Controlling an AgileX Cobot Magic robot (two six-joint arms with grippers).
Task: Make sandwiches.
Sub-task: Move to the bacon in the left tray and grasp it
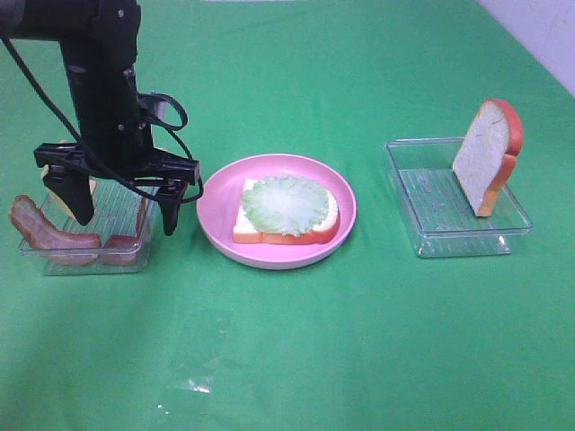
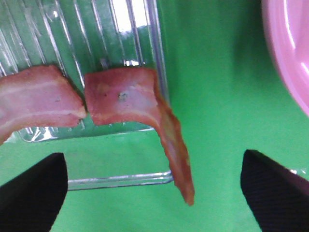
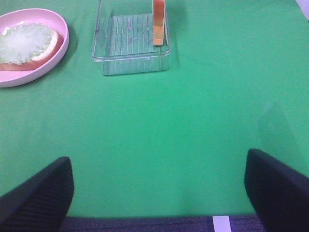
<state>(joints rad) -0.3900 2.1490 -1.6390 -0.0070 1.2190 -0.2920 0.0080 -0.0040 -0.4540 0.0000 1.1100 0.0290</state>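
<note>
Left claw (image 1: 124, 216), released, hangs over the bacon (image 1: 54, 238) in the tray (image 1: 90, 262) at the frame's left, right claw (image 3: 154, 193) gapes empty, lettuce-topped bread (image 1: 286, 215) lies on the centre plate (image 1: 220, 211), and another slice (image 1: 483, 153) leans in the right-hand tray (image 1: 431, 193).

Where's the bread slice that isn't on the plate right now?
The white toy bread slice with orange-brown crust stands on edge in the clear plastic tray on the high view's right side, right of the round pink plate.
</note>
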